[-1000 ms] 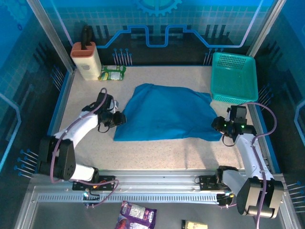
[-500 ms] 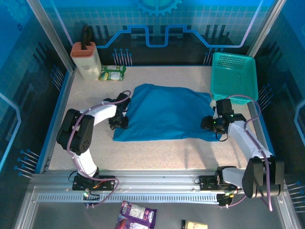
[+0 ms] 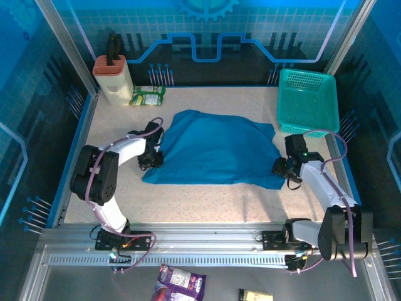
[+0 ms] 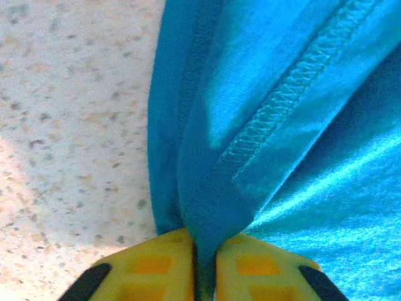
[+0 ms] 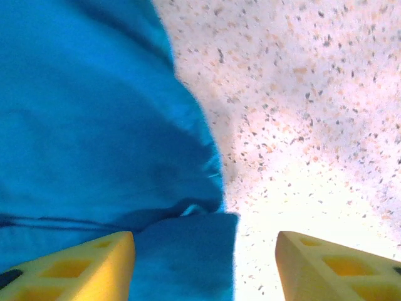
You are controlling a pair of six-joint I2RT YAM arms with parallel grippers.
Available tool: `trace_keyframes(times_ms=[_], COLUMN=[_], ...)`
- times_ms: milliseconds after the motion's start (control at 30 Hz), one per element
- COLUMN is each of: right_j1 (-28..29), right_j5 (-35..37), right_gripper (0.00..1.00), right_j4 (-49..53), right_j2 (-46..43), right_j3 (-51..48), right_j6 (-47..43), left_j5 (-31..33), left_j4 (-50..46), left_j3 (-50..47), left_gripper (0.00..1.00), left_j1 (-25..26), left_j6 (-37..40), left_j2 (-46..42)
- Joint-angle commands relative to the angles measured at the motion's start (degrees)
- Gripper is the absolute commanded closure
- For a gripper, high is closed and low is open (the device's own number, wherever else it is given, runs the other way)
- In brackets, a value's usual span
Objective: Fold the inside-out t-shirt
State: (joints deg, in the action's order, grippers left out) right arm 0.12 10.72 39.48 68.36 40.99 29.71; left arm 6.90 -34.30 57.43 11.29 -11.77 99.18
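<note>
Clamped almost shut at the left gripper: a stitched hem fold of the shirt, pinched between the 2 yellow pads and fanning out ahead of them. Bare table just left of that fold. Gaping wide at the right gripper: nothing gripped; a corner of cloth lying between the 2 fingers, hard against the left one, with bare table ahead of the right one. Seen from above, spread in 1 rumpled sheet between both grippers, each at an opposite side edge.

Likely to handle as light, soft and limp: no stiffness to hold a shape, so sure to sag and drag from any single pinch, though hardly slippery against the pads and not fragile. Best taken at hems and seams, where doubled cloth gives the pads something thicker to bite. Best lifted at 2 matching corners together, to hold the edge straight. On the right, worth closing on the corner lying between the fingers, low enough to catch every layer.
</note>
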Motion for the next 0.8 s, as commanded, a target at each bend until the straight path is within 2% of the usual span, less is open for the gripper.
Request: trace_keyframes(times_ms=[0,133,233,267,433,567,700,767], right_j1=[-3.2,-5.3,-5.8,-5.9,-5.8,-4.2,2.3,7.5], right_j5=[-6.0,-12.7,-16.5,-17.8,-21.5,-26.9,-32.7,-32.3], right_gripper=[0.43,0.65,0.94,1.00,1.00,1.00,1.00,1.00], right_j4=[-2.3,-4.4,-4.6,-4.4,-1.0,0.0,3.0,6.7], right_j2=[-0.1,0.9,0.1,-0.5,-5.7,-11.7,-17.4,-20.1], right_j3=[-3.2,-2.9,-0.9,0.0,6.9,11.3,10.8,8.0], right_j6=[2.5,1.8,1.5,1.5,1.8,1.4,1.7,3.7], left_j5=[-7.2,-13.5,-17.7,-18.8,-24.9,-26.6,-27.1,-27.0], left_j4=[2.5,4.9,5.8,6.0,8.5,9.9,10.8,10.9], left_j3=[-3.3,-4.9,-4.7,-4.4,-3.1,-2.6,-2.8,-3.2], left_gripper=[0.91,0.99,1.00,1.00,1.00,1.00,1.00,1.00], left_j1=[-3.7,-7.1,-8.8,-9.1,-11.0,-12.5,-14.4,-15.0], left_j6=[-2.2,-4.0,-5.2,-5.7,-9.4,-11.4,-11.6,-11.5], left_j2=[-2.6,-7.5,-10.4,-11.2,-15.3,-17.1,-16.6,-16.3])
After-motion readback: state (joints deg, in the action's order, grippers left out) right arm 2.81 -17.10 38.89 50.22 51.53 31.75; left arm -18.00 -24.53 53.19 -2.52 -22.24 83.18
